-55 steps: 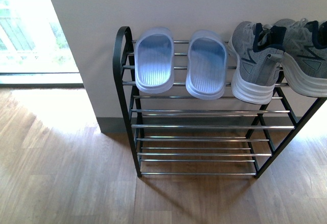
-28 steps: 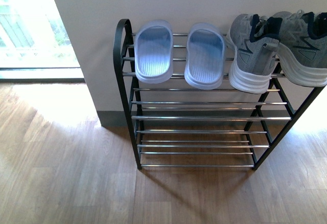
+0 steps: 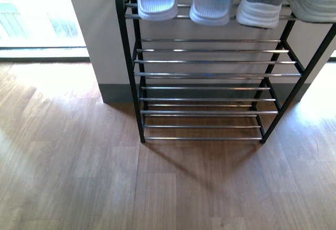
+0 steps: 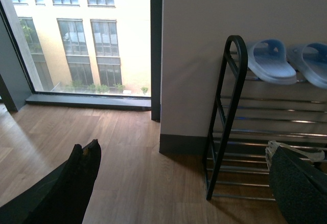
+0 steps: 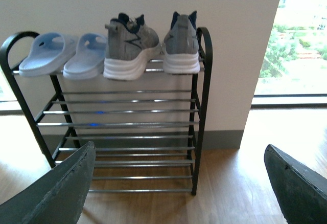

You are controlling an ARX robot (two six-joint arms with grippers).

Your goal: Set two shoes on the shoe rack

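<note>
Four shoes occupy the top tier of the shoe rack [image 5: 200, 81], which stands on the wood floor [image 3: 79, 177] against the wall [image 5: 66, 4]. Two pale blue slides [image 5: 43, 55] sit side by side at one end; two grey sneakers [image 5: 130, 50] sit beside them at the other end. Lower tiers carry nothing. The left gripper [image 4: 179, 183] and the right gripper [image 5: 176, 185] both have fingers spread wide apart, holding nothing, positioned well clear of the rack.

Left gripper [image 4: 179, 183] and right gripper [image 5: 179, 183] both hang spread wide, holding nothing.
</note>
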